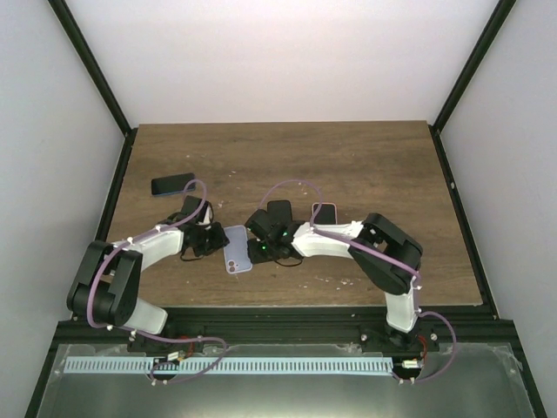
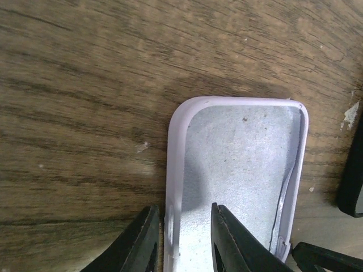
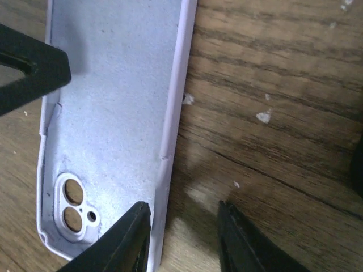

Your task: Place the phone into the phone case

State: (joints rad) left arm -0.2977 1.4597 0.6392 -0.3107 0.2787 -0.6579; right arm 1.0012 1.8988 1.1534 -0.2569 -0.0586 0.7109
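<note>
A lilac phone case [image 1: 237,250] lies open side up on the wooden table, its camera cutout at the near end [image 3: 74,198]. My left gripper [image 2: 182,211] is open and straddles the case's left wall [image 2: 176,170], one finger outside it and one inside. My right gripper [image 3: 182,207] is open and straddles the right wall [image 3: 170,141], one finger over the case floor and one over the table. In the top view both grippers [image 1: 213,239] [image 1: 261,248] flank the case. A phone [image 1: 324,212] with a pink rim lies behind the right arm, apart from the case.
A black flat object [image 1: 172,184] lies at the left of the table. Another black object [image 1: 278,212] sits just behind the right wrist. The left gripper's finger [image 3: 28,68] shows over the case in the right wrist view. The table [image 1: 287,157] stretches back.
</note>
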